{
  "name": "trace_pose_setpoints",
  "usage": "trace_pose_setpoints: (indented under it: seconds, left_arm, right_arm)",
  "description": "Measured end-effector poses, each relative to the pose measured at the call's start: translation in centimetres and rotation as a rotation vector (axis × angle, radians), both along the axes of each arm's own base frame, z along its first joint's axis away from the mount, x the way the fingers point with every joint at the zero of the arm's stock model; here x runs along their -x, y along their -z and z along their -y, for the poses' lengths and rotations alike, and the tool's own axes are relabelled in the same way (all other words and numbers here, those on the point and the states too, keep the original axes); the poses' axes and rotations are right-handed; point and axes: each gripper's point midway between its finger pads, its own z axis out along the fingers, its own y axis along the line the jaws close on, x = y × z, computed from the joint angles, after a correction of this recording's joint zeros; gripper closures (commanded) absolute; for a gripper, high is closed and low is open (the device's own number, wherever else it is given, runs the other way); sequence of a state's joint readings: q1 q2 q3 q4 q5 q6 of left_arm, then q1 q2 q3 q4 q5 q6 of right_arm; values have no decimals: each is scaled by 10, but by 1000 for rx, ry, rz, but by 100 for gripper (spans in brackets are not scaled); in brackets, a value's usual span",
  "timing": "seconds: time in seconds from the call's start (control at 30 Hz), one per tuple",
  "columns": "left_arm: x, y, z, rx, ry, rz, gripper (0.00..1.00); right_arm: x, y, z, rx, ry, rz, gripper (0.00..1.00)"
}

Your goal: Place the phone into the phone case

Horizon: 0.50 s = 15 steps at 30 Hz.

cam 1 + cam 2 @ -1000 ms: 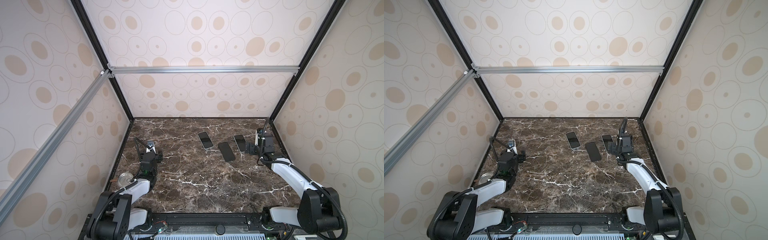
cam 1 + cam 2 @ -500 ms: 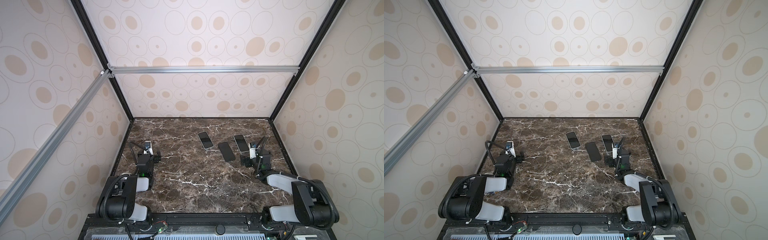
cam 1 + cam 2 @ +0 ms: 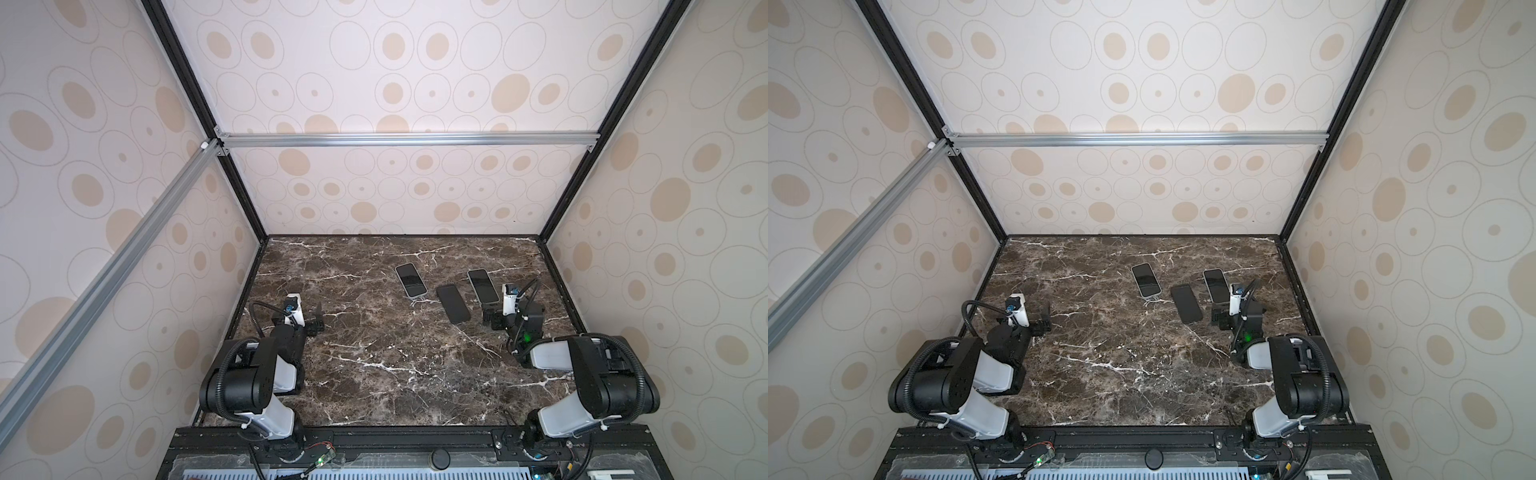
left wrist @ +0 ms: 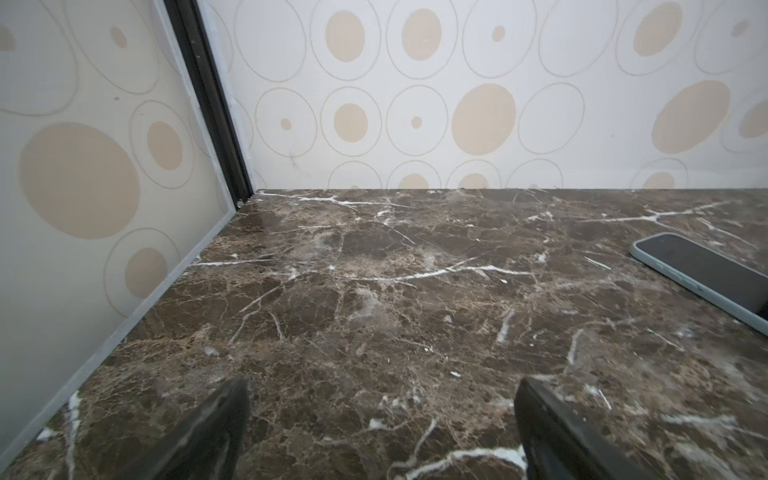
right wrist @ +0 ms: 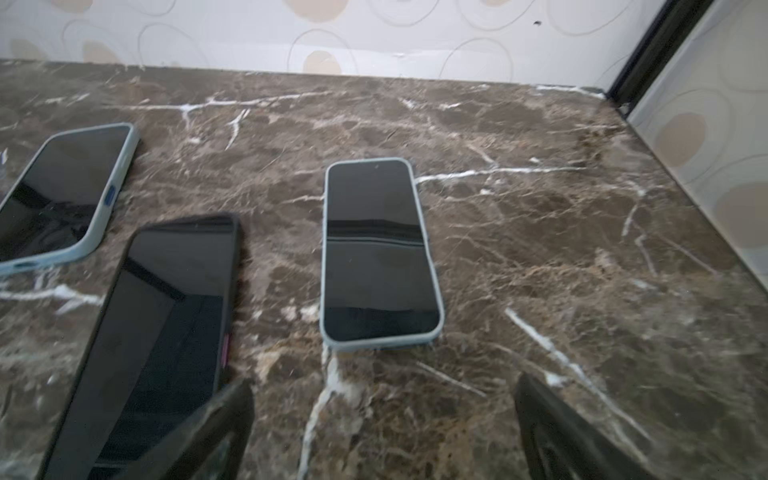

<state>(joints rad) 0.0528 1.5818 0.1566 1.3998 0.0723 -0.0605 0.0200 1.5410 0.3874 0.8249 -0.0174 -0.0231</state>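
Marble-patterned surface (image 3: 374, 374), dark brown with white veins, boxed in by dotted wall panels (image 3: 374, 187). Toward its far right quarter, three phones flat and screen up in a loose row, none touching. First, the leftmost phone (image 3: 410, 280): pale blue-grey rim all round, closest to the middle of the far edge. Next, the dark phone (image 3: 454, 303): black-edged, set slightly nearer the front edge than its neighbours; cannot tell whether cased. Last, the rightmost phone (image 5: 380, 249): seated inside a pale blue-grey phone case (image 5: 382, 341), closest of the three to the right edge, lying lengthwise roughly front to far. By the left edge, the left end effector (image 4: 382, 388): low over bare marble, jaws spread wide, nothing between them. Near the right edge, the right end effector (image 5: 384, 384): low, just on the front-edge side of the rightmost phone, jaws spread wide and empty. From the left wrist camera, only one end of the leftmost phone in sight.
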Motion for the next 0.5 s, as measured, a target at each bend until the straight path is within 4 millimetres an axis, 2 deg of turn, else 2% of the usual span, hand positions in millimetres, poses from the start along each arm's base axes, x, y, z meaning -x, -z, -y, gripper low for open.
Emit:
trace_pose_setpoints:
  seconds: [0.17,0.5]
  left_arm:
    - [-7,-10,-1,-8,-34,27,1]
    - [-10,-6,7,-29,-5,5,1]
  right_arm:
    - [-3,-3,6,-1,41,5,0]
    - [-2,-1,8,-1,53,-6,0]
